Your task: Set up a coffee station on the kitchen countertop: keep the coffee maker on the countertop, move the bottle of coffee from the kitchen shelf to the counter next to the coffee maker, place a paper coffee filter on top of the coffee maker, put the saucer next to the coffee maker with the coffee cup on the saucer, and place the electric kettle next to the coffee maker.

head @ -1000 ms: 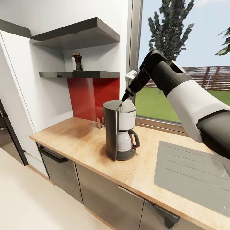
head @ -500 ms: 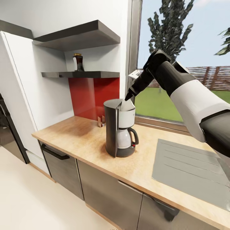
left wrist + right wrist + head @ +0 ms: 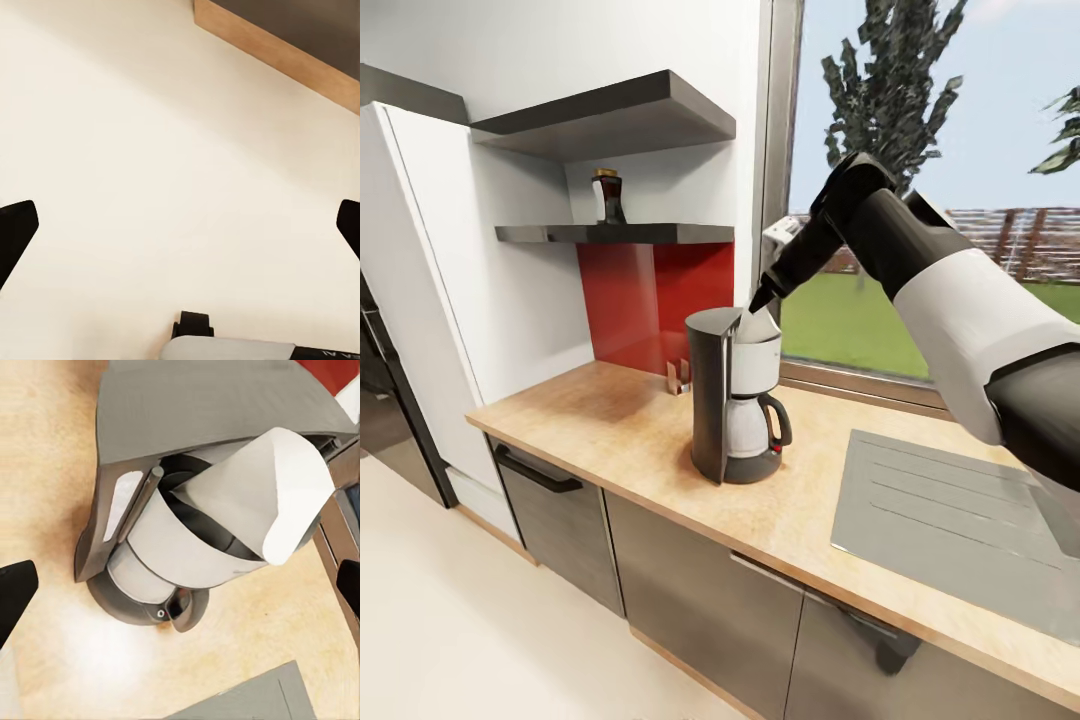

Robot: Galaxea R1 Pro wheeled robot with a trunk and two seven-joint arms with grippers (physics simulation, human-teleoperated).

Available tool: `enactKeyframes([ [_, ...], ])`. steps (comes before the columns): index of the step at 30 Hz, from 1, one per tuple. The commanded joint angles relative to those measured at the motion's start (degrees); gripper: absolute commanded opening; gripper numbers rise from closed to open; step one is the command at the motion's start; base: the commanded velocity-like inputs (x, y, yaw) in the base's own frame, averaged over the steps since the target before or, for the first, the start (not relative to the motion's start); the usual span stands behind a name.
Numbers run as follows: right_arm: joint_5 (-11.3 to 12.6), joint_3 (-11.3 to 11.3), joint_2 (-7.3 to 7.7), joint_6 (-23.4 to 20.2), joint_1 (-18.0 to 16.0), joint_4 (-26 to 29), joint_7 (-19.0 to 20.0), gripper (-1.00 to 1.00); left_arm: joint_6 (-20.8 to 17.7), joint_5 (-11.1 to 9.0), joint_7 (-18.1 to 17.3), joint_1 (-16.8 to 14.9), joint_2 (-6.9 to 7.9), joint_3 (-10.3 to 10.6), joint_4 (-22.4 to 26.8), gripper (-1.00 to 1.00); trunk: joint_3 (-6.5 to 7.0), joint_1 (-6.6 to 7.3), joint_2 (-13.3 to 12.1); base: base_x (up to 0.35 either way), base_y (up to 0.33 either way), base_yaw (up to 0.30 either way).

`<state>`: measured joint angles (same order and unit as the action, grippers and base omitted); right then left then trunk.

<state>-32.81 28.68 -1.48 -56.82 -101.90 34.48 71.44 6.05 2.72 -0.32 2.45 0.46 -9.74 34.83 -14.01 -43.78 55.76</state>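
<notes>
White paper: a coffee filter [image 3: 247, 502] lies tilted in the open top of the coffee maker [image 3: 736, 395] on the counter [image 3: 610, 425].
Right gripper [image 3: 763, 298]: just above the filter; wrist view shows jaws wide, holding nothing.
Left gripper [image 3: 180, 225]: jaws wide over pale floor [image 3: 150, 150].
Shelf [image 3: 620, 233]: holds the coffee bottle [image 3: 608, 196].

Countertop [image 3: 620, 430] carries coffee maker [image 3: 735, 400]; shelf [image 3: 620, 233] carries coffee bottle [image 3: 607, 196].
</notes>
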Motion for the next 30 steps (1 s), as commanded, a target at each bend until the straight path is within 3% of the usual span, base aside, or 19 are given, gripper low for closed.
enactKeyframes([
  [1,-0.6,-1.0,-0.12,-0.3,0.0,0.1,0.6,1.0,0.1,0.3,0.0,0.0,-0.02,-0.1,0.1,1.0,-0.07,-0.01,0.0,-0.002,0.0,0.0],
  [3,0.4,-7.7,-0.97,-0.3,0.1,0.1,0.6,1.0,0.1,0.3,0.0,0.0,-0.02,-0.1,0.1,1.0,-0.07,-0.01,0.0,-0.001,0.0,0.0],
  [4,1.0,-9.1,-1.29,-0.3,0.2,0.1,0.6,1.0,0.1,0.3,0.0,0.0,-0.02,-0.2,0.1,1.0,-0.07,-0.01,0.0,0.0,0.0,0.0],
  [6,6.1,-13.3,-2.67,-0.2,0.4,0.1,0.5,1.0,0.1,0.3,0.0,0.0,-0.02,-0.2,0.1,1.0,-0.07,-0.01,0.0,0.0,0.0,0.0],
  [7,7.9,-13.9,-3.04,-0.1,0.5,0.1,0.4,1.0,0.1,0.3,0.0,0.0,-0.02,-0.2,0.1,1.0,-0.07,-0.01,0.0,0.0,0.0,0.0],
  [9,15.3,-15.2,-4.78,-0.1,1.1,0.1,-1.0,1.0,0.1,0.3,0.0,0.0,0.0,-0.2,0.1,1.0,-0.07,-0.01,0.0,0.0,0.0,0.0],
  [10,18.8,-15.5,-5.78,0.0,1.8,0.0,-3.0,1.0,0.1,0.3,0.0,0.0,0.02,-0.2,0.1,1.0,-0.07,-0.01,0.0,0.0,0.0,0.0],
  [12,22.4,-15.7,-6.81,0.1,2.6,0.0,-6.0,1.0,0.2,0.3,0.0,0.0,0.04,-0.2,0.1,1.0,-0.07,-0.01,0.0,0.0,0.0,0.0],
  [13,26.4,-15.8,-7.84,0.1,3.6,-0.1,-9.7,1.0,0.2,0.3,0.0,0.0,0.05,-0.3,0.1,1.0,-0.07,-0.01,0.0,0.0,0.0,0.0],
  [16,33.5,-15.8,-8.51,0.3,4.7,-0.1,-15.8,1.0,0.2,0.3,-0.1,0.0,0.06,-0.3,0.2,1.0,-0.07,-0.01,0.0,0.0,0.0,0.0],
  [18,44.0,-15.4,-8.51,1.9,5.8,-0.1,-23.7,1.0,0.2,0.3,-0.1,0.0,0.08,-0.3,0.2,1.0,-0.07,-0.01,0.0,0.0,0.0,0.0],
  [19,46.3,-14.9,-8.51,2.6,6.2,-0.1,-25.5,1.0,0.2,0.3,-0.1,0.0,0.08,-0.3,0.2,1.0,-0.07,-0.01,0.0,0.0,0.0,0.0],
  [20,46.3,-14.9,-8.51,2.6,6.2,-0.1,-25.5,1.0,0.2,0.3,-0.1,0.0,0.08,-0.3,0.2,1.0,-0.07,-0.01,0.0,0.0,0.0,0.0],
  [21,50.4,-13.2,-8.51,4.1,7.4,-0.1,-28.8,1.0,0.2,0.3,-0.1,0.0,0.11,-0.4,0.2,1.0,-0.07,-0.01,0.0,0.0,0.0,0.0],
  [22,53.8,-9.6,-8.51,5.9,10.0,0.1,-31.4,1.0,0.2,0.3,-0.1,0.0,0.13,-0.4,0.2,1.0,-0.07,-0.01,0.0,0.0,0.0,0.0],
  [24,56.9,-5.2,-8.51,8.9,14.4,0.9,-33.7,1.0,0.2,0.3,-0.1,0.0,0.14,-0.4,0.2,1.0,-0.07,-0.01,0.0,0.0,0.0,0.0],
  [29,59.0,-1.4,-8.51,13.7,24.3,6.9,-35.5,1.0,0.2,0.3,-0.2,0.0,0.15,-0.4,0.2,1.0,-0.07,-0.01,0.0,0.0,0.0,0.0],
  [30,58.9,-0.5,-8.51,14.7,29.3,11.9,-36.6,1.0,0.2,0.3,-0.2,0.0,0.15,-0.4,0.2,1.0,-0.07,-0.01,0.0,0.0,0.0,0.0],
])
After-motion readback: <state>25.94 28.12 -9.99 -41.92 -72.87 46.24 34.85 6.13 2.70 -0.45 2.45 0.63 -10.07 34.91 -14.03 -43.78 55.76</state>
